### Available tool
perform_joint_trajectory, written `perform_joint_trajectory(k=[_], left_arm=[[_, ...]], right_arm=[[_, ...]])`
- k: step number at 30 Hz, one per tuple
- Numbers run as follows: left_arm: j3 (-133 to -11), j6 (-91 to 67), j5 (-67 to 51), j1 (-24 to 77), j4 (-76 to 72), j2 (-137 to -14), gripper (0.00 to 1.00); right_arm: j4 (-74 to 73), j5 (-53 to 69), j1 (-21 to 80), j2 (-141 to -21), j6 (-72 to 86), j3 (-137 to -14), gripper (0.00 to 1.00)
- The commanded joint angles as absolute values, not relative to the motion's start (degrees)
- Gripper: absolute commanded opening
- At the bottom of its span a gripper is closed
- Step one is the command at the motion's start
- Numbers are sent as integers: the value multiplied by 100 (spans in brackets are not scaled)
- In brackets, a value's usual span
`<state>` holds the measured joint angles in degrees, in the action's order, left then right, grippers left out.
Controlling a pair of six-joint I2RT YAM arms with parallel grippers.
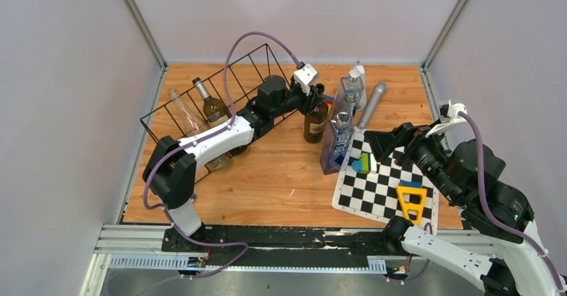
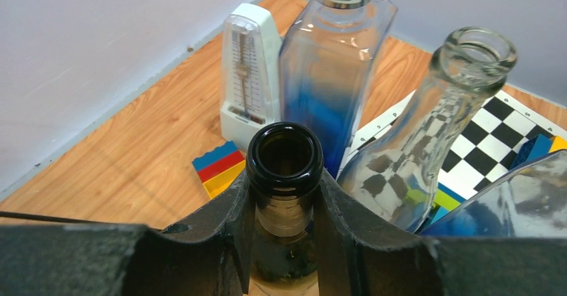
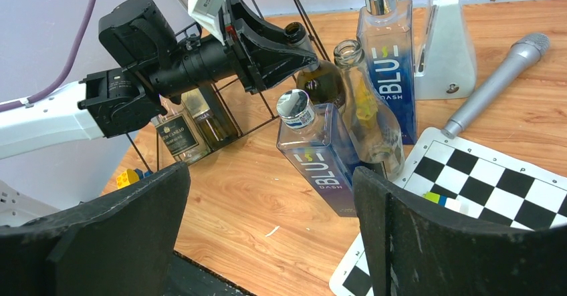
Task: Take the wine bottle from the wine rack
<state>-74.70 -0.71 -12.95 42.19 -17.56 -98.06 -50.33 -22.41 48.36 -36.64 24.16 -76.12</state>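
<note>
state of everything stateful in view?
wine bottle: uncapped, upright, off the rack.
rack: partly loaded.
left end effector: shut on wine bottle neck.
right end effector: open, empty.
far blue bottle: capped, upright.
near blue bottle: capped, upright.
clear bottle: uncapped, upright.
mic: lying flat.

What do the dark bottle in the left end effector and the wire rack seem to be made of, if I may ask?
The dark bottle looks like glossy dark glass: see-through neck, shiny rim. The rack seems thin metal wire, black, probably painted.

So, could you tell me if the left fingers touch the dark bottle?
Touching: the left wrist view shows both fingers pressed against the neck of the dark bottle.
</note>
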Motion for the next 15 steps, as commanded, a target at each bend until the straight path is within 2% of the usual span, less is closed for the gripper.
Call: perform_joint_trajectory(k=[1,8,15], left_arm=[[-7222,42,-1417,3939,-1824,-9448,0],[-7114,-223,-1382,3723,-2450,-9535,0],[-7955,-352,-1482,3688,-2568,-10206,0]], right_arm=[[-4979,-2201,4860,-3699,2442,-7645,92],[-5026,-2173,4866,-3707,2477,-7603,92],[-5079,-2192,4861,-3671,2509,-7572,92]])
